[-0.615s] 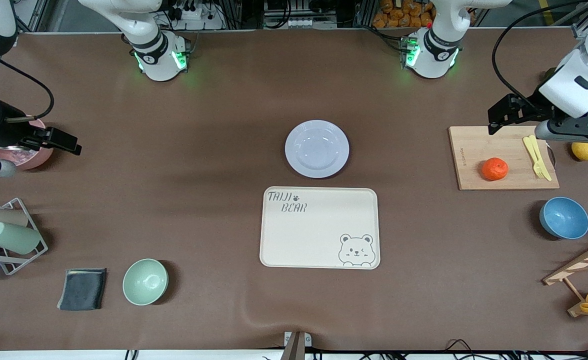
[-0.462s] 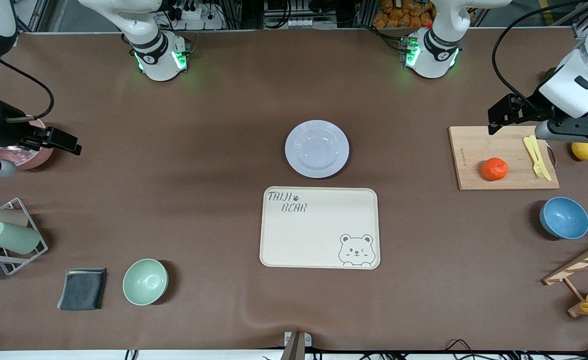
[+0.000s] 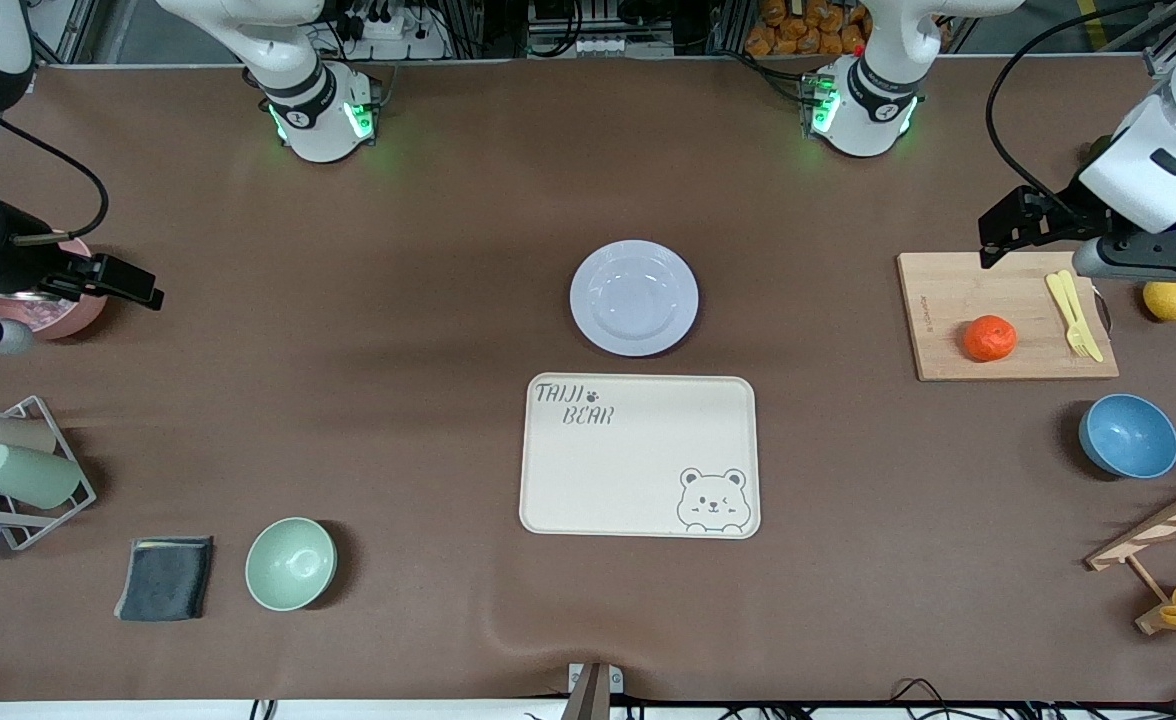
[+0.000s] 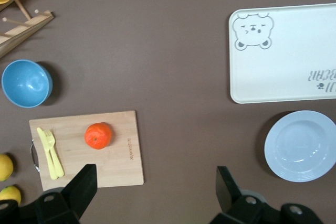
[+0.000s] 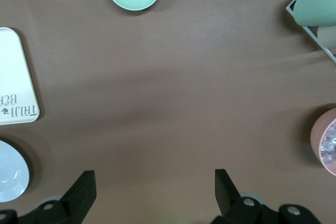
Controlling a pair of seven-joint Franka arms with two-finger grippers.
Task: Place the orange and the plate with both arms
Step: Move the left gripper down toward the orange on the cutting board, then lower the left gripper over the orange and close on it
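Note:
The orange [image 3: 989, 338] lies on a wooden cutting board [image 3: 948, 300] toward the left arm's end of the table; the left wrist view shows the orange [image 4: 98, 135] too. The pale plate [image 3: 634, 297] sits mid-table, just farther from the front camera than the bear tray [image 3: 640, 455]. My left gripper [image 3: 1003, 232] hangs high over the board's edge, open and empty [image 4: 156, 182]. My right gripper [image 3: 143, 285] hangs open and empty [image 5: 155, 184] over bare table beside a pink bowl [image 3: 53, 315]. The right wrist view catches part of the plate.
A yellow fork and knife [image 3: 1073, 312] lie on the board, with a lemon [image 3: 1167, 300] beside it. A blue bowl [image 3: 1128, 436] stands nearer the front camera. A green bowl [image 3: 290, 563], grey cloth [image 3: 165, 577] and cup rack [image 3: 18, 470] occupy the right arm's end.
The left arm has drifted a hair toward its end of the table. Nothing else has moved.

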